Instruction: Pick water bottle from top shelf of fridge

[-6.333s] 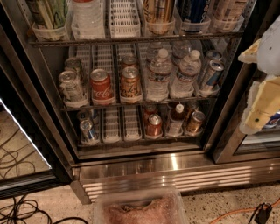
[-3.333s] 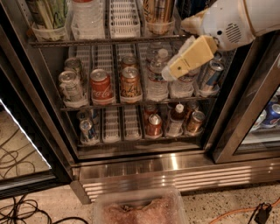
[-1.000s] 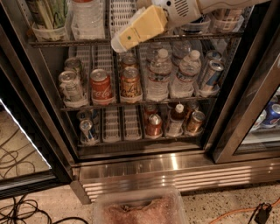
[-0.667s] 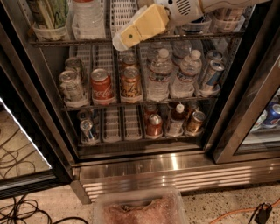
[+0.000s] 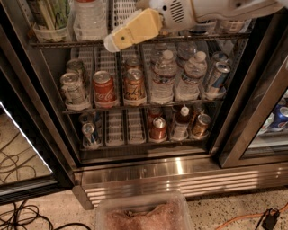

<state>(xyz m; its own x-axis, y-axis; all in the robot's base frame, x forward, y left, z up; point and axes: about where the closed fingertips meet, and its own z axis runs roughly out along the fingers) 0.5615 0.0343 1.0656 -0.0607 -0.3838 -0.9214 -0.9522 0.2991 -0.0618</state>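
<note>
The water bottle (image 5: 90,20) is clear and ribbed and stands on the top shelf (image 5: 54,44) of the fridge (image 5: 175,168), left of centre, its upper part cut off by the frame edge. My gripper (image 5: 110,44), with pale yellow fingers on a white arm reaching in from the upper right, hangs in front of the top shelf's front rail. Its tip is just right of the water bottle's lower part and appears not to touch it.
A lane of green cans (image 5: 49,20) stands left of the bottle, a white slotted lane (image 5: 120,8) to its right. Two white-capped bottles (image 5: 164,76) and soda cans (image 5: 104,89) fill the middle rack. A plastic bin (image 5: 144,214) sits on the floor in front; cables (image 5: 18,215) lie left.
The arm came in from the right and swept left along the top shelf. Over the last second the gripper edged slightly further left toward the water bottle.
</note>
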